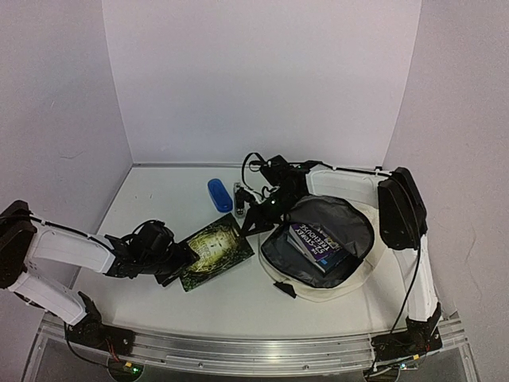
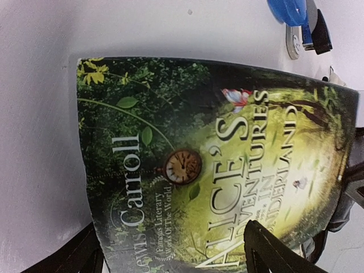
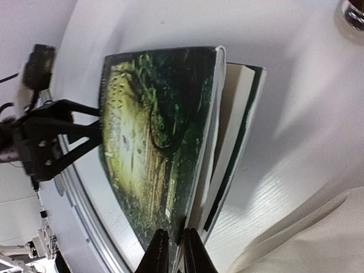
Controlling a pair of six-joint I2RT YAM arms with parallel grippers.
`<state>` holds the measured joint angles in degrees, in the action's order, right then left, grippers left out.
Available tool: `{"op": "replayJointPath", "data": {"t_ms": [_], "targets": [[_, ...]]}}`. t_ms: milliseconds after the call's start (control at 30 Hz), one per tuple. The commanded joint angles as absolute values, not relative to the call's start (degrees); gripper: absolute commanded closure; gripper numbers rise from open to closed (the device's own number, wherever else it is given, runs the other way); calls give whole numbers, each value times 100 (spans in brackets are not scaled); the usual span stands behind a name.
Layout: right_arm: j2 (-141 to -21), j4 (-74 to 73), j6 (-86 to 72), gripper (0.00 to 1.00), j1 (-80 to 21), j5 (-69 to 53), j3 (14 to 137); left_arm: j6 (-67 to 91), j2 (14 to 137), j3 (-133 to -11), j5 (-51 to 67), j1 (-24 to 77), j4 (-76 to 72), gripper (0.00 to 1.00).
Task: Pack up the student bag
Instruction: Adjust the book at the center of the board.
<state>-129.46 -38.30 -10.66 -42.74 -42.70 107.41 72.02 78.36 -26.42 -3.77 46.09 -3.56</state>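
The student bag lies open at centre right of the table, its dark grey lining showing and a purple book inside. To its left lies a green book, "Alice's Adventures in Wonderland". My right gripper is shut on the edge of its front cover, which stands lifted off the pages. At the book's opposite, left edge my left gripper is open. One of its fingers is over the cover and the other is off the book's side. Cream bag fabric shows beside the right gripper.
A blue oblong case and a small dark item with a round metal part lie behind the green book. White walls enclose the table on three sides. A metal rail runs along the near edge.
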Motion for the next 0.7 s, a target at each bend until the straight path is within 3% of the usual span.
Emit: {"op": "replayJointPath", "data": {"t_ms": [0, 533, 600, 667], "targets": [[-12419, -3210, -1408, 88, -4566, -5298, 10541, 7089, 8088, -2760, -100, 4641, -765, 16], [-11143, -3451, -988, 85, -3804, -3483, 8901, 6320, 9712, -4305, 815, 4811, -1403, 18], [-11066, -3505, -878, 79, -3692, -3229, 8776, 6433, 9916, -4327, 895, 4816, -1656, 19], [-11048, -3636, -761, 65, -3643, -2995, 8714, 6569, 10070, -4287, 929, 4816, -1899, 19]]}}
